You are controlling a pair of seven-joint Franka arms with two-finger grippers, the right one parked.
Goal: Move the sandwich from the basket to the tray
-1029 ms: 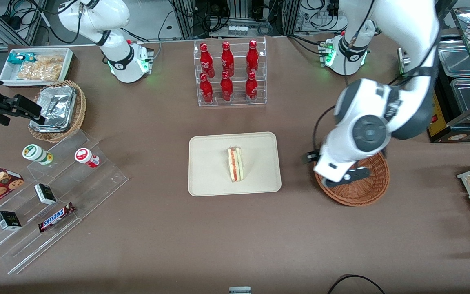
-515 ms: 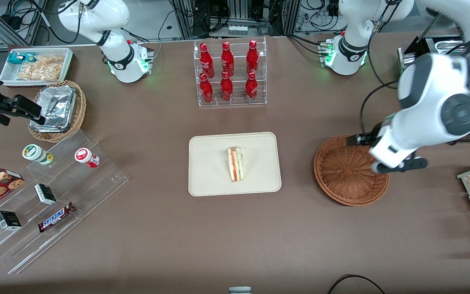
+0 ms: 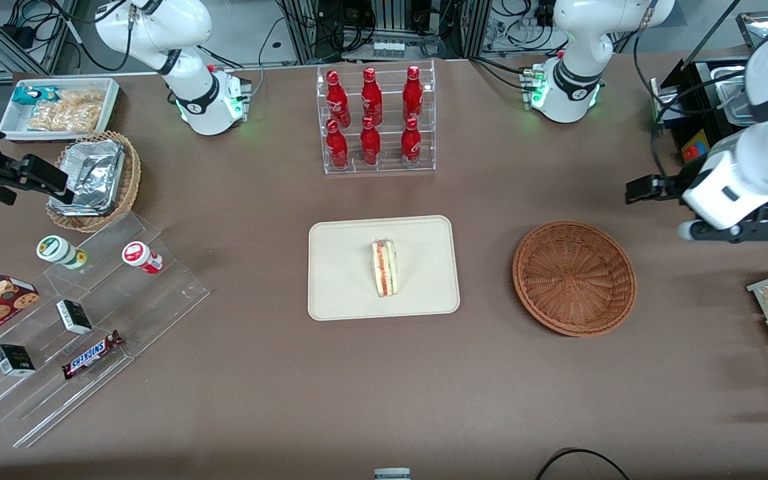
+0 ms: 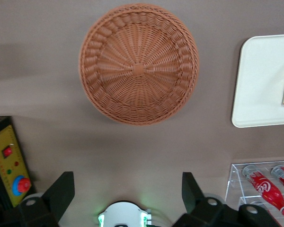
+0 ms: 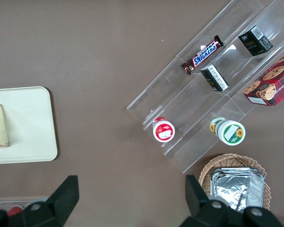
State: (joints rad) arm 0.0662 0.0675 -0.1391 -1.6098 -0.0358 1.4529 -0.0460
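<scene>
Sandwich (image 3: 384,268) lying on the tray (image 3: 344,293), near tray centre, filling edge with red and pale green layers facing up. Tray sitting mid-table. Basket (image 3: 574,277) beside the tray toward the working arm's end, nothing in it; woven spiral bottom fully visible in the left wrist view (image 4: 138,64).

Clear tiered rack (image 3: 379,120) farther from the front camera than the tray, six red bottles (image 3: 371,141) standing in two rows. White bin (image 3: 59,109) of snack packets and a tan wicker basket (image 3: 96,181) with crumpled foil trays toward the parked arm's end. Clear stepped display (image 3: 84,327) there too, carrying two small tubs, two dark boxes, a cookie box and a bar.

Gripper (image 4: 128,191) raised above the table, off past the basket toward the working arm's end; fingers (image 4: 61,194) spread wide apart, nothing between them, touching nothing.

Readable writing: "SNICKERS" on the bar (image 5: 202,54). Bottle script and tub labels too small to read.
</scene>
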